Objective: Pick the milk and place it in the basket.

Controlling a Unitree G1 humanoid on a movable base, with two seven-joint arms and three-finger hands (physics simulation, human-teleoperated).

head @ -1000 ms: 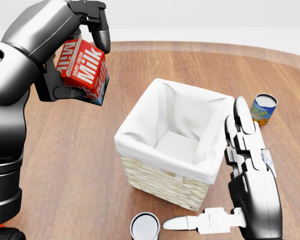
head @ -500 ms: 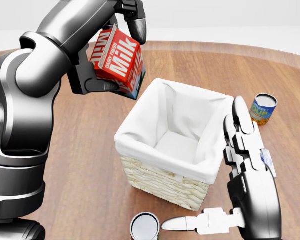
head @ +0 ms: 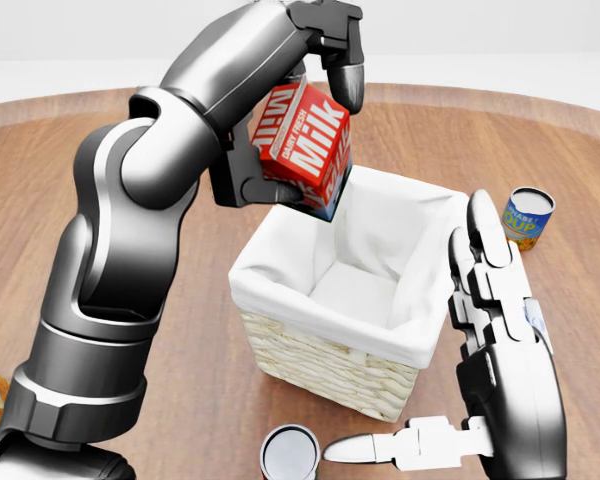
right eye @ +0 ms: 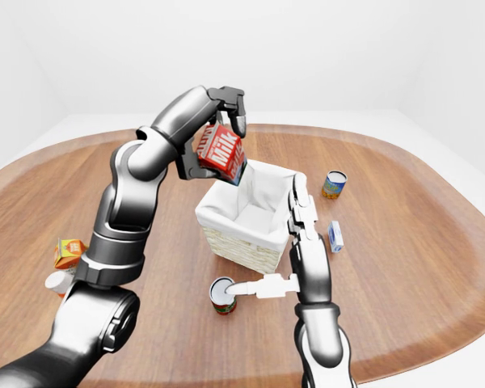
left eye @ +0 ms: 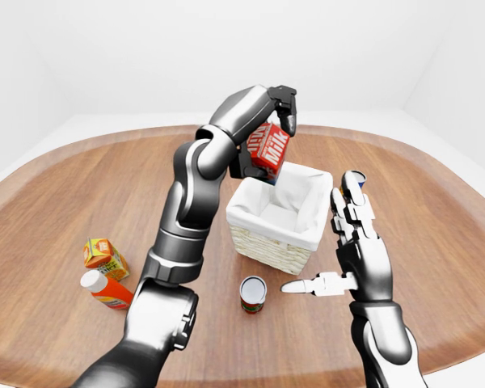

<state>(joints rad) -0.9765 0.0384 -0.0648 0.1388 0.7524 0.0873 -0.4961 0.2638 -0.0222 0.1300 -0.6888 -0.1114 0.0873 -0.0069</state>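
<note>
Fingers (head: 342, 68) of my left hand (head: 290, 120) are clamping around the milk (head: 305, 148) — dark fingertips curling over its top edge, the thumb part pressing from the lower left side. I am holding the red carton tilted in the air, its lower corner hanging over the top-left rim of the basket (head: 325, 355) in the head view, above the white liner and not touching it as far as I can see. My left arm is arching in from the left of the view, elbow bent high. My right hand (head: 480, 330) is standing open just beside the basket's right wall, fingers stretched straight up and the thumb pointing left along the table (head: 160, 330) — gripping nothing. Near that thumb, at the bottom of the head view, a closed can (head: 290, 455) is standing upright just below the basket. Farther out, to the right of the basket, a blue and yellow can (head: 526, 217) is sitting on the wood, and in the right-eye view a small blue and white box (right eye: 335, 235) is lying beside my right forearm. Well apart on the left, an orange carton (left eye: 103, 257) and a white-capped bottle (left eye: 105, 290) are resting close together.
</note>
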